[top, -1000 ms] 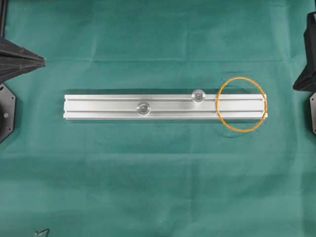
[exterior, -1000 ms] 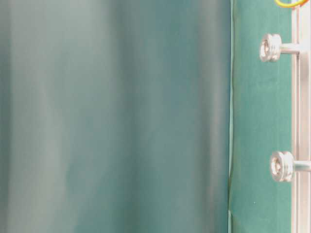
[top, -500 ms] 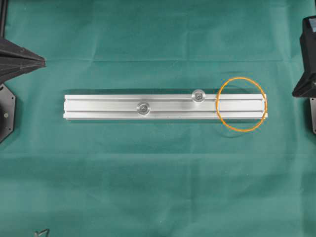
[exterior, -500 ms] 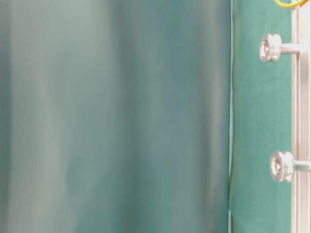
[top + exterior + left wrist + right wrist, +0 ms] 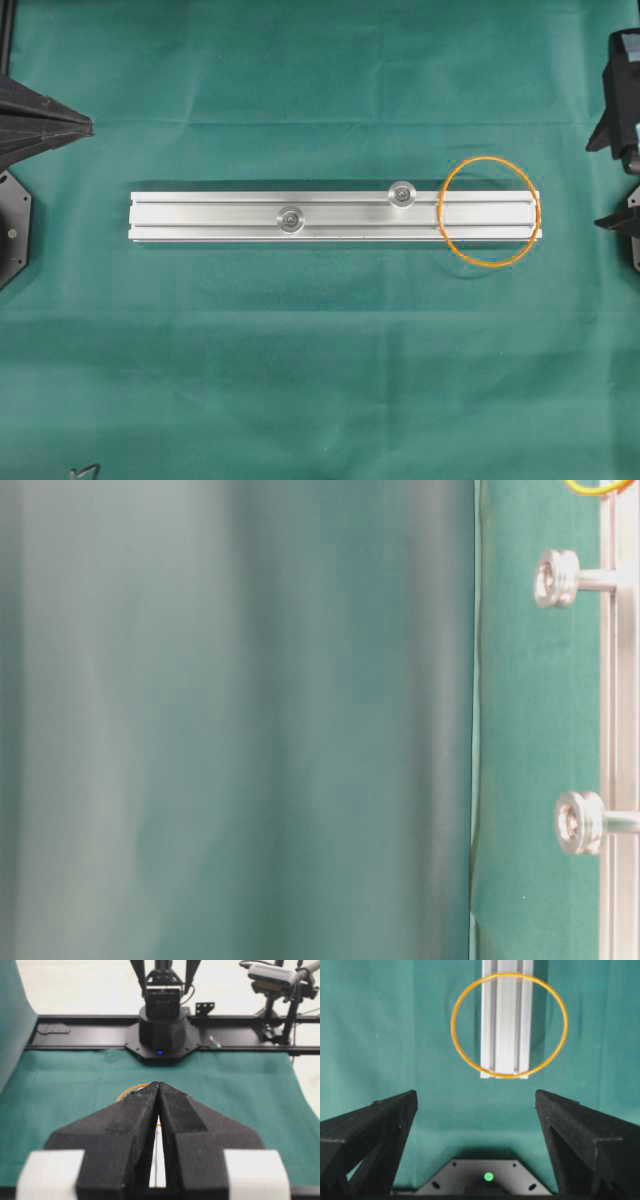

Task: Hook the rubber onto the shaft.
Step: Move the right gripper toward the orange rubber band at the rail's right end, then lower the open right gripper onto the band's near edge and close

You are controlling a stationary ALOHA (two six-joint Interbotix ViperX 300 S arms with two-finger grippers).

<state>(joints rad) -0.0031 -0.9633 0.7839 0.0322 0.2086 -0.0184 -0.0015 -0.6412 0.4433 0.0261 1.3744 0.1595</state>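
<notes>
Although draped over the right end of the rail (image 5: 335, 216), rests unhooked as the rubber (image 5: 489, 211), clear of both shafts (image 5: 402, 193); remains to be grasped, stretched, hooked; stands spread wide and empty as the right tool (image 5: 477, 1110); sits pressed together as the left tool (image 5: 158, 1091); shows only blurred green cloth across most of the table-level view.

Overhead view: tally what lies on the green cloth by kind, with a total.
Orange rubber band: 1
Silver aluminium rail: 1
Shafts standing on the rail, one at and one at: 2
Total: 4
</notes>
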